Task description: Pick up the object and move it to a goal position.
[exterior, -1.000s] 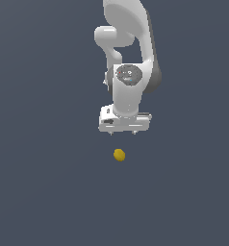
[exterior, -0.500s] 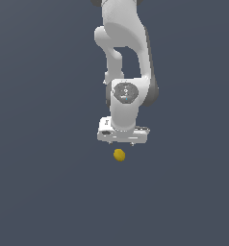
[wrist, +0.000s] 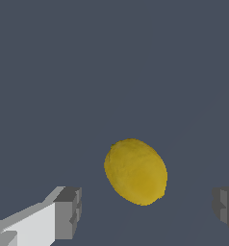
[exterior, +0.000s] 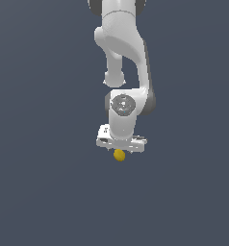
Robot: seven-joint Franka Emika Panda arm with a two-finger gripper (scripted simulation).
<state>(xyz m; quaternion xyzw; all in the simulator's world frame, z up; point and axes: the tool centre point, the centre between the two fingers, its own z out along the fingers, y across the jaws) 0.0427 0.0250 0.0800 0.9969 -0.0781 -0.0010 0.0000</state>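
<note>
Item 1, arm (exterior: 121, 53): white Panda, I'm seeing it hanging down from the top of the ext. view, wrist joint facing the cam.

Item 2, tool (wrist: 147, 211): released, jaws standing wide apart. In the wrist view I'm seeing one grey pad (wrist: 68, 211) on its white finger on one side and the other pad at the opposite frame edge, with a broad gap between. In the ext. view the tool (exterior: 120, 150) is showing as a white crossbar, fingers mostly hidden behind it.

Item 3, object (wrist: 135, 171): yellow-orange oval lump, smooth. It's lying on the dark grey tabletop (wrist: 111, 72), sitting in the gap between the pads, touching neither, a bit nearer the pad w/ the white finger. In the ext. view the object (exterior: 119, 155) is peeking out just under the tool's crossbar, approx. centred. I can't tell how far the fingertips are reaching down around it.
</note>
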